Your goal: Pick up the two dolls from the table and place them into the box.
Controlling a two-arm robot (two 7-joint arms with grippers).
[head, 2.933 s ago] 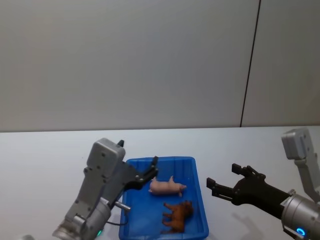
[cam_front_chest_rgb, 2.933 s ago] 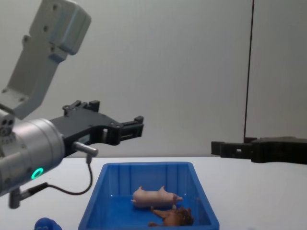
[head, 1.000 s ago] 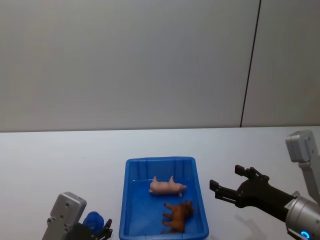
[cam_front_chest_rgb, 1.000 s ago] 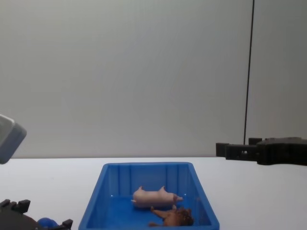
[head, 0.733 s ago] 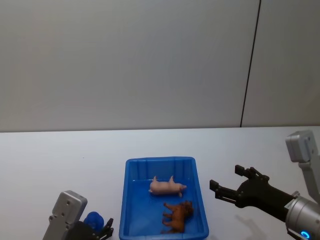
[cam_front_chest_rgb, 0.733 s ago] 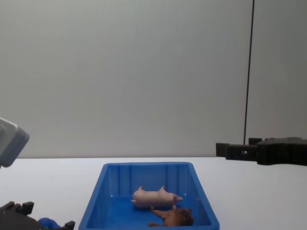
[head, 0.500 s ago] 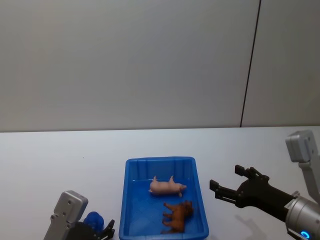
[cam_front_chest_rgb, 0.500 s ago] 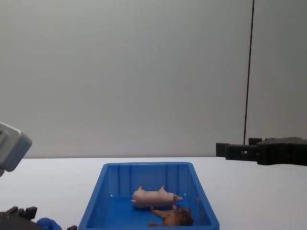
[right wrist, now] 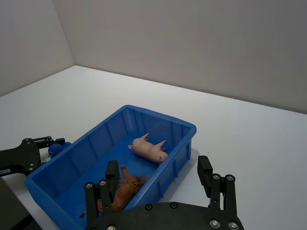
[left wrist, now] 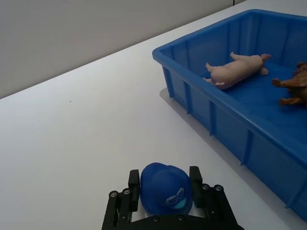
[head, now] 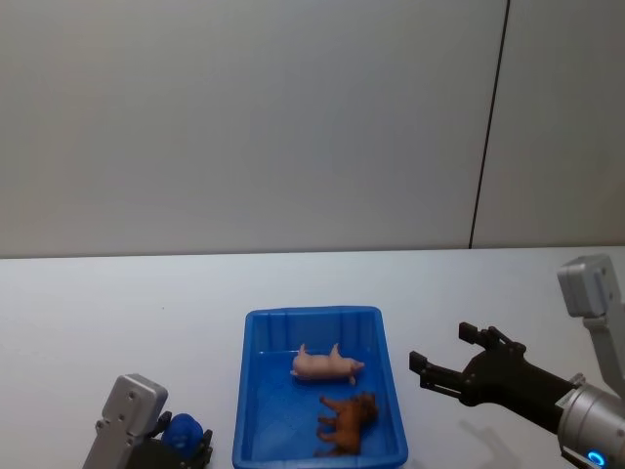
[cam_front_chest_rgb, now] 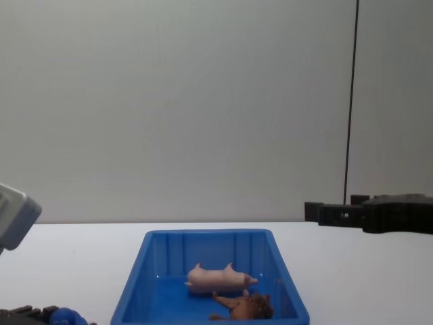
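Down at the near left corner of the white table (head: 88, 322), the left gripper (left wrist: 165, 191) sits low, its fingers (left wrist: 134, 181) pressed against either side of a small round blue object (left wrist: 166, 188) (a little domed thing with a pale emblem on its front) that rests on the tabletop. In the head view the same blue object (head: 183, 430) peeks out beside the arm's grey housing.

Just beside it, toward the middle, there's the box (head: 256, 381), bright blue, sloped walls, thick rim, standing flat on the table. Two toy animals are inside. The lion (head: 349, 420), brown, lies in the nearer half, tipped onto its side as far as the chest view tells. The pig (head: 325, 364), pale pink, lies on its side just beyond it, legs out toward the far wall. The two sit close together; whether they touch, I can't say.

Over on the right, the right gripper (head: 444, 364) hangs above the table, well apart from the box's right wall, its fingers (right wrist: 205, 175) spread wide with nothing between them. From its wrist view it looks across the box (right wrist: 180, 129), with the pig (right wrist: 148, 149) and lion (right wrist: 125, 189) plain to see inside.

Beyond everything, the tabletop runs back smooth to a plain grey wall (head: 244, 117), crossed by one thin dark vertical seam (head: 488, 127) on the right.
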